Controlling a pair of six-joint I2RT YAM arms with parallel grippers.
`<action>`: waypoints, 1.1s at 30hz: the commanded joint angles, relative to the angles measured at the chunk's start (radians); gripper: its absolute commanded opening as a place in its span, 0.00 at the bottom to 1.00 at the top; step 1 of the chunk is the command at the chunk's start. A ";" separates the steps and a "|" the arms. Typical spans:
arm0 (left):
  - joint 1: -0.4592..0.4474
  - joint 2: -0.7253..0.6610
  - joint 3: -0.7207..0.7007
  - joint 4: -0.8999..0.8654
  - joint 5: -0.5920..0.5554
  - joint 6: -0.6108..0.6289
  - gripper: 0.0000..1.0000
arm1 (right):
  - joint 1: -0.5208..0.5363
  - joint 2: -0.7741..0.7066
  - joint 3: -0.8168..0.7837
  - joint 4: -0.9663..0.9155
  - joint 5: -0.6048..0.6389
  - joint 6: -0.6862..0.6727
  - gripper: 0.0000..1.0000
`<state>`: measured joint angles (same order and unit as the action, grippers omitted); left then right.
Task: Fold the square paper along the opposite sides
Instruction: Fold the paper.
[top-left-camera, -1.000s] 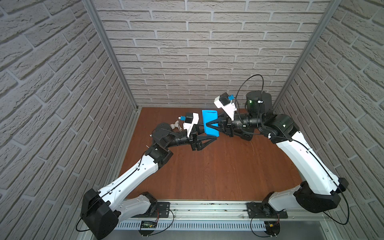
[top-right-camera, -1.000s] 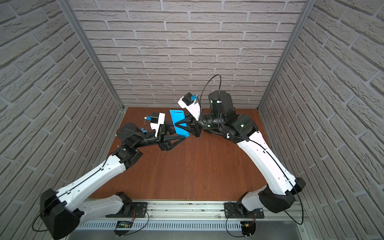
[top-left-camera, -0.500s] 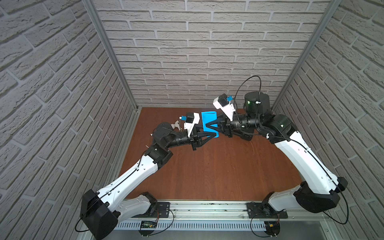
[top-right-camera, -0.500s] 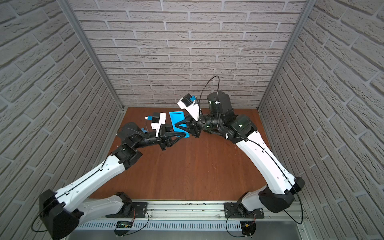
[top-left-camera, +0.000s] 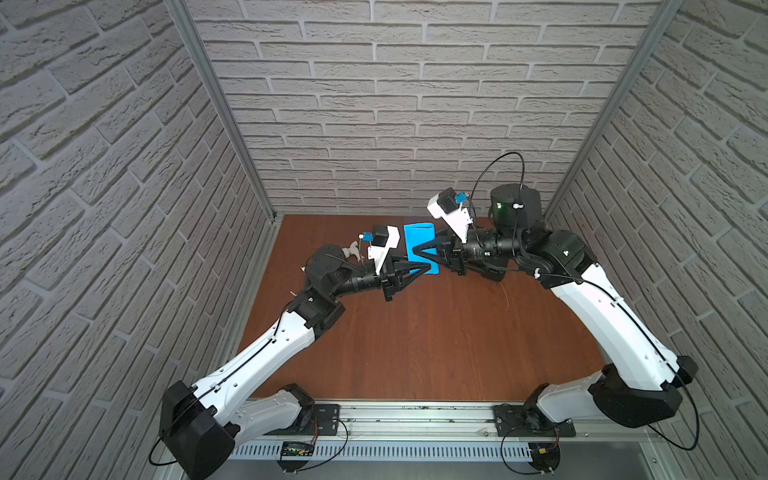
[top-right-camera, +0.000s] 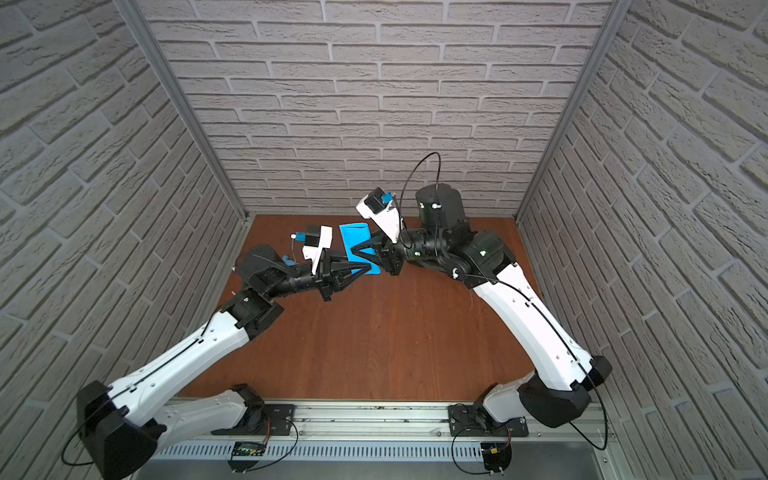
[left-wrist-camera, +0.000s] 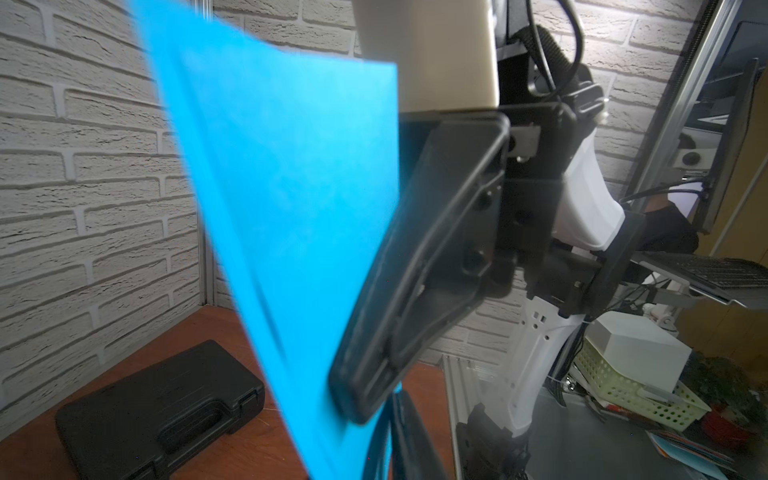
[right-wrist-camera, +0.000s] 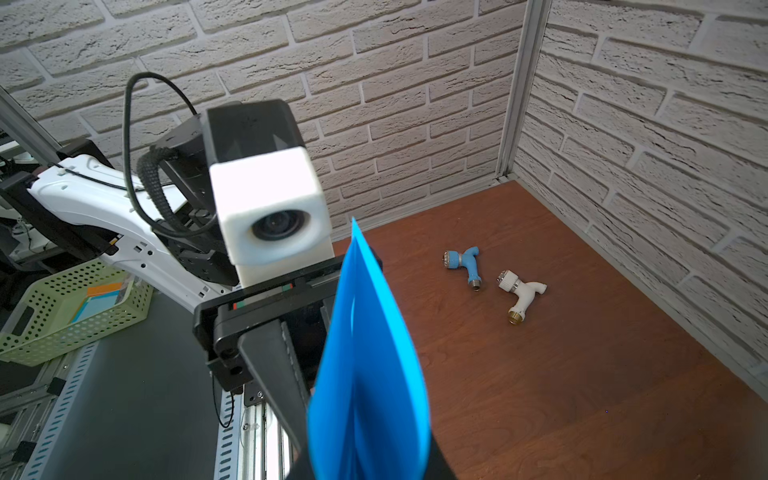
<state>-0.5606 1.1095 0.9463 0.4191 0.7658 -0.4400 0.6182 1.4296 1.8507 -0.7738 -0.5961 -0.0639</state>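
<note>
So the square paper (top-left-camera: 419, 237) is up in the air over the back part of the table (top-left-camera: 415, 340), not touching it. It's plain bright blue, curled over on itself into a loose teardrop loop with no sharp crease. The left gripper (top-left-camera: 428, 265) and right gripper (top-left-camera: 415, 251) both pinch it, fingers narrow.

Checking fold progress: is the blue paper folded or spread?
Folded over, uncreased: the blue paper shows two bowed layers with a gap between.
</note>
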 joint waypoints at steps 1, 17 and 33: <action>-0.004 -0.015 0.020 0.026 -0.008 0.016 0.15 | 0.012 -0.029 -0.012 0.039 0.002 -0.007 0.21; -0.002 -0.030 0.017 0.001 -0.020 0.038 0.13 | 0.011 -0.041 -0.012 0.026 0.030 -0.025 0.63; 0.001 -0.111 -0.025 -0.209 -0.003 0.108 0.20 | 0.006 -0.038 0.239 -0.219 0.169 -0.244 0.84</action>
<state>-0.5602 1.0321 0.9436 0.2573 0.7517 -0.3656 0.6182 1.3975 2.0159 -0.9314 -0.4538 -0.2115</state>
